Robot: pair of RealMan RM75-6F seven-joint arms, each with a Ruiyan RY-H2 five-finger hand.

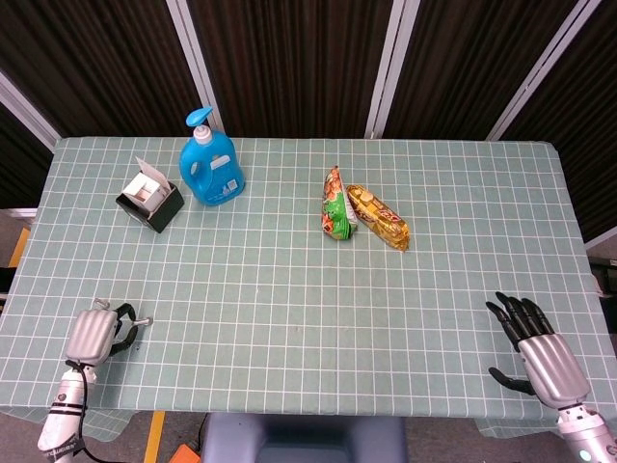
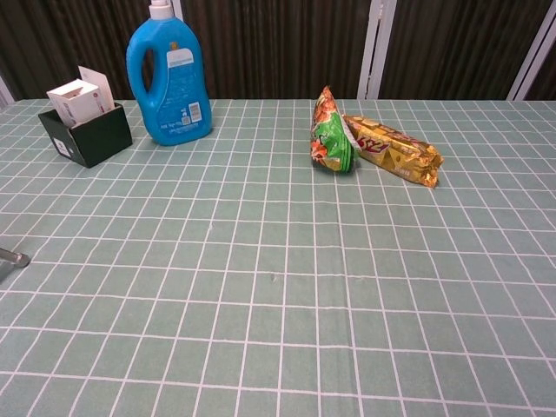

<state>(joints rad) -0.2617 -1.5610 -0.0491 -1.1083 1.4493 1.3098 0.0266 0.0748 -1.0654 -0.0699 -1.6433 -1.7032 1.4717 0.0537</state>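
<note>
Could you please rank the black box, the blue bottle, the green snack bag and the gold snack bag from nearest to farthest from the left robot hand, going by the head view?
From the left robot hand, near corner:
1. Black box, far left.
2. Blue bottle, just right of the box.
3. Green snack bag, far centre.
4. Gold snack bag, touching the green one's right side.
</note>
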